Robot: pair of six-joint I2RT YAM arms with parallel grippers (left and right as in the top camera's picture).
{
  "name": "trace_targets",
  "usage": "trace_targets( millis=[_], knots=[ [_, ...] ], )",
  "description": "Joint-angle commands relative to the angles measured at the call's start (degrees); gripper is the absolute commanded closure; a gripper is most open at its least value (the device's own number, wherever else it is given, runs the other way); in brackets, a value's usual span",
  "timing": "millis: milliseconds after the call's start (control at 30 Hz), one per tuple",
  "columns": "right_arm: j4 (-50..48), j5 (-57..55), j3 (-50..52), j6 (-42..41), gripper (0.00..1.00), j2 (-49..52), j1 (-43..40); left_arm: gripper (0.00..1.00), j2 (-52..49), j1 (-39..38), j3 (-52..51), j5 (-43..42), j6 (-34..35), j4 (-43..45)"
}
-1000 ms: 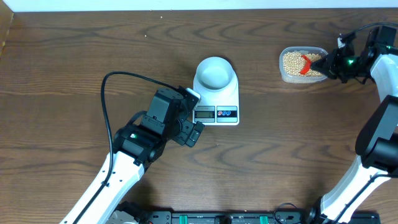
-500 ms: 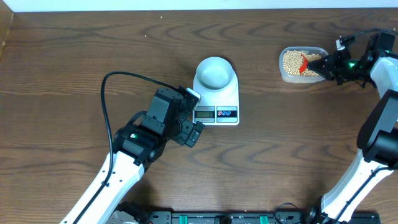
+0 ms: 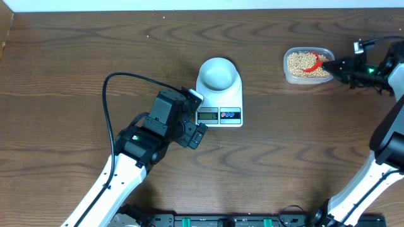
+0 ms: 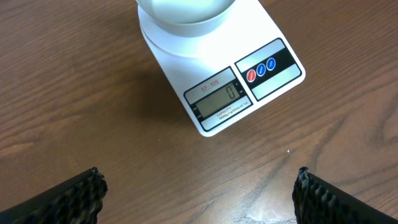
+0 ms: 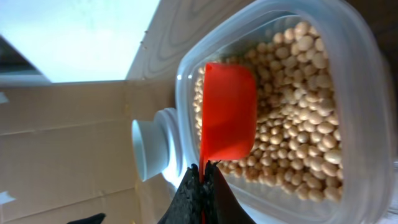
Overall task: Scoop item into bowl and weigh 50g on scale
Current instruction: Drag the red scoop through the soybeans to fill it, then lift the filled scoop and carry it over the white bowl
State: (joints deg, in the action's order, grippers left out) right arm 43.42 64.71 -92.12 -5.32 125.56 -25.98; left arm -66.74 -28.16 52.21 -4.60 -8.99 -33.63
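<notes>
Many small tan round beans (image 5: 298,124) may spill: your right end effector (image 5: 202,177) pinches only thin handle of red plastic scoop (image 5: 229,112); left end effector (image 4: 199,199) agape.

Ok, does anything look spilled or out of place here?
Nothing stands out. The beans all lie inside the tub with the red scoop, none visibly spilled, and the empty bowl sits squarely on the scale.

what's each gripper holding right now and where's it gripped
The right gripper is shut on the red scoop, pinching the end of its handle, its cup over the beans in the tub. The left gripper is open, holding nothing.
</notes>
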Motion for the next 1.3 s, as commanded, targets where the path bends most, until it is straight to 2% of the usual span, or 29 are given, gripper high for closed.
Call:
trace_targets(
  millis=[0, 467, 1100, 1267],
  knots=[
    [0.52, 5.86, 0.42, 2.45, 0.99, 0.46, -0.46, 0.02, 0.52, 0.24, 1.64, -0.55, 0.26, -0.15],
    [4.59, 8.72, 0.74, 7.1, 0.99, 0.46, -3.61, 0.02, 0.52, 0.24, 1.64, -0.55, 0.26, -0.15],
    [0.94, 24.81, 6.82, 10.73, 0.99, 0.46, -7.23, 0.02, 0.52, 0.24, 1.64, -0.55, 0.26, -0.15],
    [1.97, 24.79, 6.82, 10.08, 0.99, 0.46, -5.79, 0.02, 0.52, 0.24, 1.64, -0.55, 0.26, -0.15]
  ],
)
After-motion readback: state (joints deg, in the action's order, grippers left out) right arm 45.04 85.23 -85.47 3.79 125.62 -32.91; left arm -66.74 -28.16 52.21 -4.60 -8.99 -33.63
